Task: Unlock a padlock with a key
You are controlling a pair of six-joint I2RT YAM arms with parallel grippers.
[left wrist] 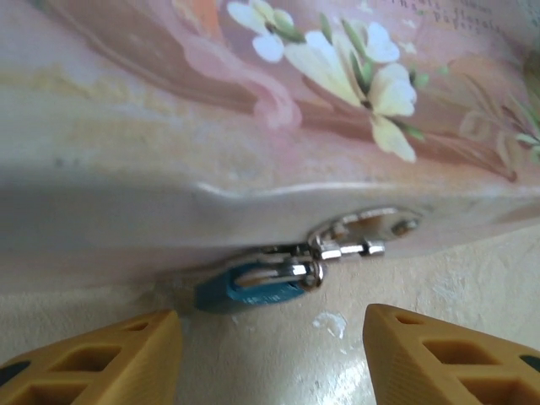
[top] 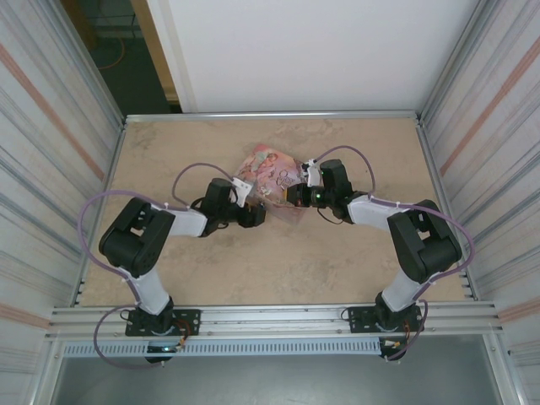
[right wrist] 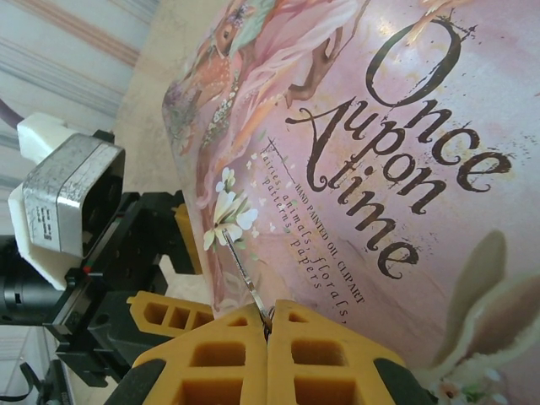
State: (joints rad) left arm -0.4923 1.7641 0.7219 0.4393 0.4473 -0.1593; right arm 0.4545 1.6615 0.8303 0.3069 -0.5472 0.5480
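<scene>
A tiny blue padlock (left wrist: 249,291) lies on its side on the table. Its silver shackle runs through the metal hasp (left wrist: 363,236) on the front wall of the pink pictured tin (left wrist: 253,152). My left gripper (left wrist: 270,359) is open, with one yellow finger on each side just short of the padlock and nothing between them. My right gripper (right wrist: 268,319) is shut on a thin silver key (right wrist: 245,274), whose blade points out over the tin's lid (right wrist: 380,169) toward its front edge. From above, both grippers (top: 256,213) (top: 291,196) meet at the tin (top: 274,173).
The tin sits mid-table on the beige marbled surface (top: 270,270). Striped, curtain-like walls (top: 51,169) close in both sides, and a metal rail (top: 270,319) runs along the near edge. The left arm's black wrist and camera (right wrist: 67,211) sit close beside the tin.
</scene>
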